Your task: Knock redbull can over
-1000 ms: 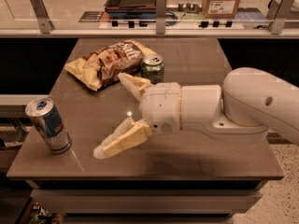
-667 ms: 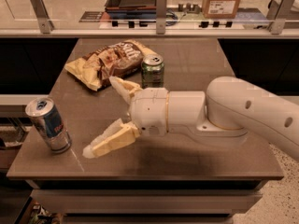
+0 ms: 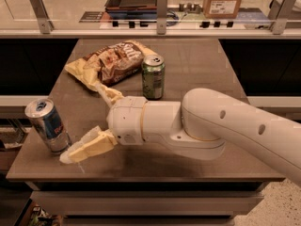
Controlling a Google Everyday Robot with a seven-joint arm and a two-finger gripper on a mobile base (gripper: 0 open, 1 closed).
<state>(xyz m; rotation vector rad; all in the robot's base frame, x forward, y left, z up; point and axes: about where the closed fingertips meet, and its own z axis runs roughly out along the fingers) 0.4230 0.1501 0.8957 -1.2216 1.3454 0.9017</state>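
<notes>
The redbull can [image 3: 47, 125] is a slim blue and silver can at the table's front left corner. It stands upright. My gripper [image 3: 82, 121] is open, with its two cream fingers spread wide. The lower finger's tip [image 3: 70, 154] is in front of the can's base in view, above the table and not touching the can. The upper finger [image 3: 107, 94] points toward the chip bag, well to the right of the can. The white arm reaches in from the right across the front of the table.
A shorter green can [image 3: 153, 76] stands upright at mid table, just behind my wrist. A brown and yellow chip bag [image 3: 109, 61] lies behind it to the left. The table's left edge [image 3: 28, 140] is right beside the redbull can. A counter with boxes runs along the back.
My gripper has moved left across the table toward the redbull can. The lower finger is now in front of the can's base in view, and the can still stands upright.
</notes>
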